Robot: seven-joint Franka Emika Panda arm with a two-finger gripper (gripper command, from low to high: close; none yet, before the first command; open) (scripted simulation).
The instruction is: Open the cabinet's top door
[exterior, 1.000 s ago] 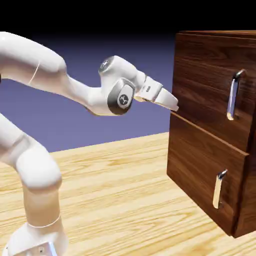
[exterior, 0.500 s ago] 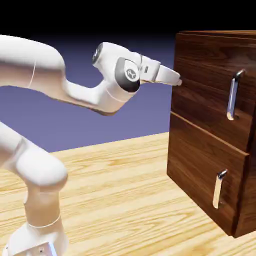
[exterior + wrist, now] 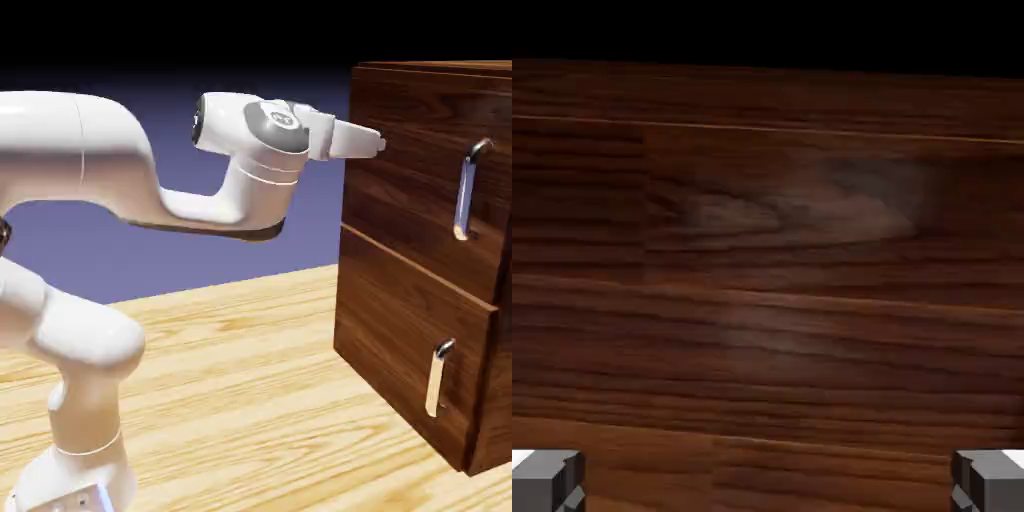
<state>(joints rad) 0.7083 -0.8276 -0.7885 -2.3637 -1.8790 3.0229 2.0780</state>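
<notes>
Before the top door (image 3: 415, 160), the fingers (image 3: 550, 480) stand wide apart, no lettering legible.

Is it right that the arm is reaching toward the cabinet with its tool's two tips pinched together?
Not quite: the two tips are not pinched together. The hand view shows the tool open, its tips set wide apart at the bottom left and bottom right, with only dark wood grain showing between them. The arm is indeed reaching toward the cabinet.
</notes>
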